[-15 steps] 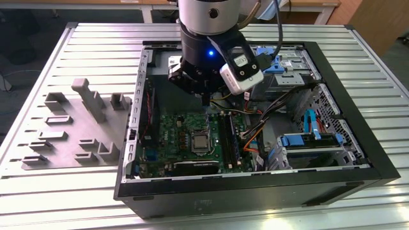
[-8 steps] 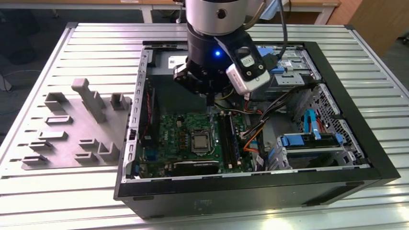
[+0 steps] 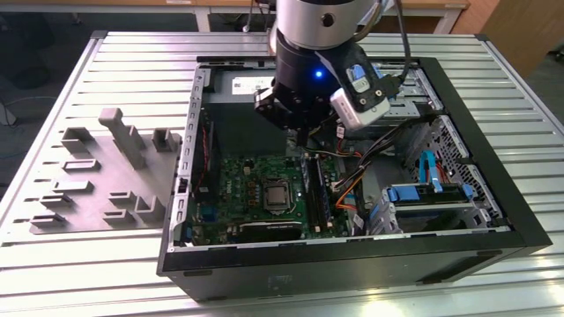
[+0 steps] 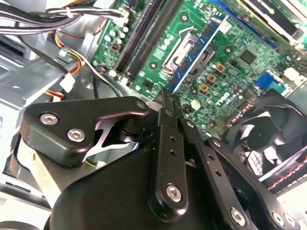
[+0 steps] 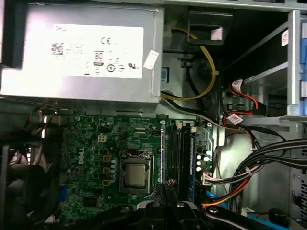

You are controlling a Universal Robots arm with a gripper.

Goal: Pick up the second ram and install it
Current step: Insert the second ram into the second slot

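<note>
Grey metal: the slatted surface (image 3: 132, 46) carries an open black computer case (image 3: 352, 267), which spans its middle and stops short of the edge at the exterior view's right.
Grey plastic: the fixture plate (image 3: 97, 191), with its blocks, lies flat beside the case, near the surface's edge at the exterior view's left.
Green board: the motherboard (image 3: 242, 178) lies on the case floor. We see the processor socket (image 5: 135, 173) near its middle and the black memory slots (image 5: 180, 148) just beside that.
Grip: the pincer (image 4: 168, 95) hangs inside the case above the motherboard, its fingers drawn narrow and clamped on one end of the second ram (image 4: 194, 52).
Task's thing: the second ram is carried on edge and reaches out from the fingertips over the motherboard. We cannot tell whether it touches anything below.
Line-up: in the first wrist view the fingertips sit between socket and slots.
Silver box: the power supply (image 5: 81, 52) lies along the case wall beyond the motherboard.
</note>
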